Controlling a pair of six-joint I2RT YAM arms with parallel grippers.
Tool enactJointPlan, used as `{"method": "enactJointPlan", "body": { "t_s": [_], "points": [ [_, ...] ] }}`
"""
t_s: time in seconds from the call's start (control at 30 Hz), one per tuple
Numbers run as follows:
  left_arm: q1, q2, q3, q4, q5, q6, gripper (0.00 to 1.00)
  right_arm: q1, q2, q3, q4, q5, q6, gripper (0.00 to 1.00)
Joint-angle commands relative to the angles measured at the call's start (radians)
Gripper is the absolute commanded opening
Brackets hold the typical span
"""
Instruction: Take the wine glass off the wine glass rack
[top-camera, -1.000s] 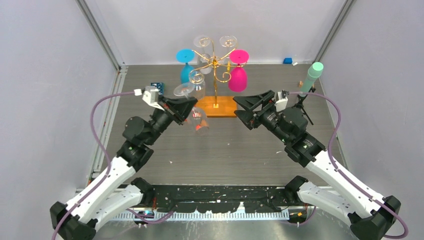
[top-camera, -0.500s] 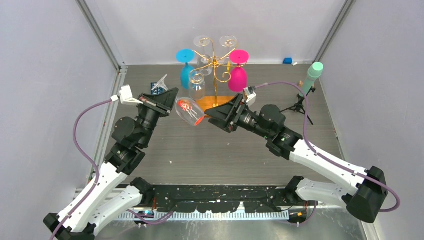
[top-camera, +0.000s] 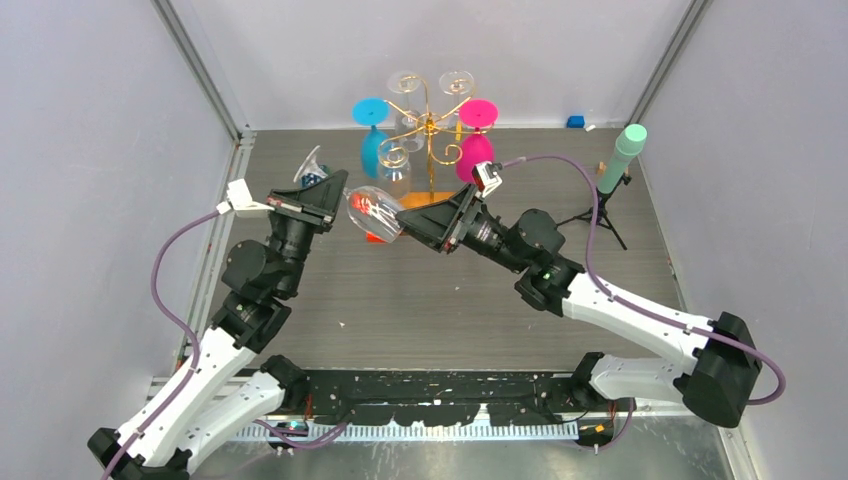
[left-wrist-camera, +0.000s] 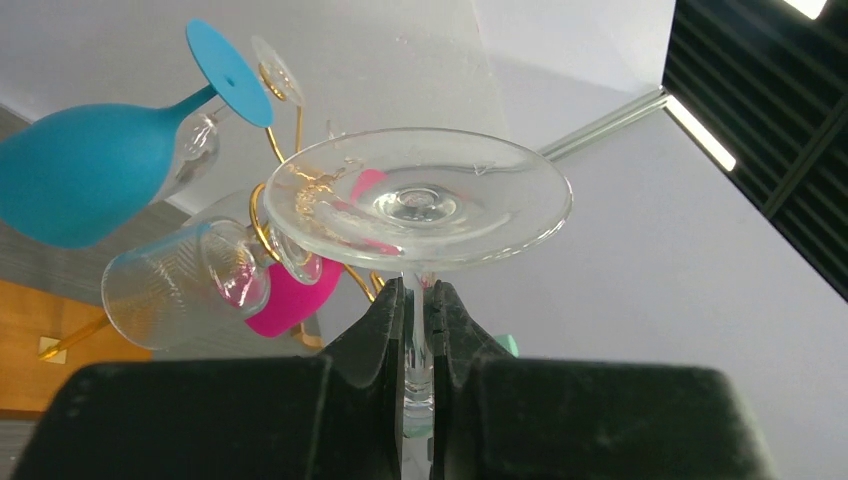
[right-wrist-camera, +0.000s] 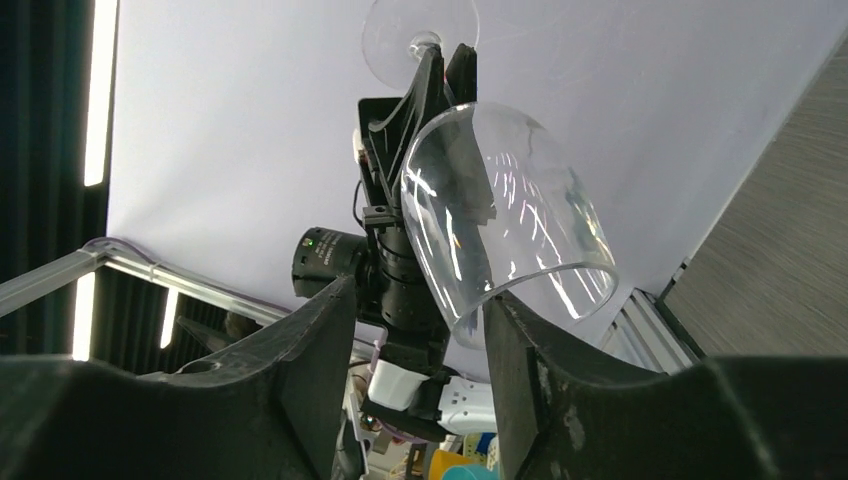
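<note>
My left gripper (top-camera: 338, 190) is shut on the stem of a clear wine glass (top-camera: 371, 212). It holds the glass tilted in the air, off the rack, in front and to the left of the wooden base (top-camera: 440, 213). In the left wrist view the jaws (left-wrist-camera: 420, 315) pinch the stem under the glass foot (left-wrist-camera: 418, 198). The gold wire rack (top-camera: 430, 122) still carries several glasses, among them a blue one (top-camera: 372, 135) and a pink one (top-camera: 477, 150). My right gripper (top-camera: 408, 222) is open at the bowl's rim. In the right wrist view (right-wrist-camera: 420, 300) the bowl (right-wrist-camera: 510, 215) sits just beyond its fingers.
A mint-green cylinder on a small black tripod (top-camera: 622, 152) stands at the right. A small blue block (top-camera: 575, 122) lies at the back right corner. A blue object (top-camera: 317, 176) lies behind my left gripper. Grey walls enclose the table.
My left gripper has carried the clear glass up and leftwards, away from the rack. My right arm has swung left, and its open gripper has come up to the bowl.
</note>
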Motion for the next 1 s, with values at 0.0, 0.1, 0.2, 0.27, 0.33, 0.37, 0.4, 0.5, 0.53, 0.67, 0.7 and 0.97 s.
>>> {"method": "enactJointPlan", "body": {
  "t_s": [0.0, 0.1, 0.2, 0.27, 0.33, 0.37, 0.4, 0.5, 0.53, 0.67, 0.7, 0.97],
  "points": [
    [-0.003, -0.023, -0.022, 0.137, -0.025, -0.063, 0.0, 0.008, 0.053, 0.044, 0.208, 0.029, 0.047, 0.53],
    [-0.002, -0.027, -0.047, 0.177, -0.028, -0.071, 0.0, 0.013, 0.09, 0.063, 0.28, 0.019, 0.092, 0.5],
    [-0.002, -0.033, -0.078, 0.228, -0.032, -0.075, 0.0, 0.017, 0.127, 0.075, 0.325, 0.018, 0.119, 0.43],
    [-0.003, -0.036, -0.091, 0.249, -0.038, -0.075, 0.0, 0.019, 0.142, 0.076, 0.35, 0.02, 0.136, 0.38],
    [-0.003, -0.038, -0.1, 0.266, -0.04, -0.072, 0.0, 0.019, 0.152, 0.076, 0.363, 0.023, 0.151, 0.33],
    [-0.002, -0.039, -0.104, 0.276, -0.04, -0.07, 0.0, 0.021, 0.157, 0.074, 0.373, 0.026, 0.158, 0.32],
    [-0.003, -0.038, -0.11, 0.286, -0.039, -0.067, 0.0, 0.021, 0.159, 0.07, 0.379, 0.028, 0.162, 0.28],
    [-0.003, -0.04, -0.124, 0.304, -0.036, -0.063, 0.05, 0.021, 0.162, 0.062, 0.397, 0.04, 0.173, 0.2],
    [-0.003, -0.042, -0.126, 0.308, -0.034, -0.063, 0.07, 0.021, 0.162, 0.06, 0.396, 0.041, 0.174, 0.17],
    [-0.003, -0.046, -0.123, 0.31, -0.023, -0.047, 0.3, 0.021, 0.153, 0.066, 0.355, 0.049, 0.165, 0.12],
    [-0.003, -0.046, -0.121, 0.308, -0.018, -0.039, 0.35, 0.021, 0.151, 0.067, 0.347, 0.051, 0.163, 0.08],
    [-0.002, -0.086, -0.108, 0.22, -0.002, -0.007, 0.79, 0.021, 0.147, 0.065, 0.364, 0.093, 0.139, 0.0]
  ]
}}
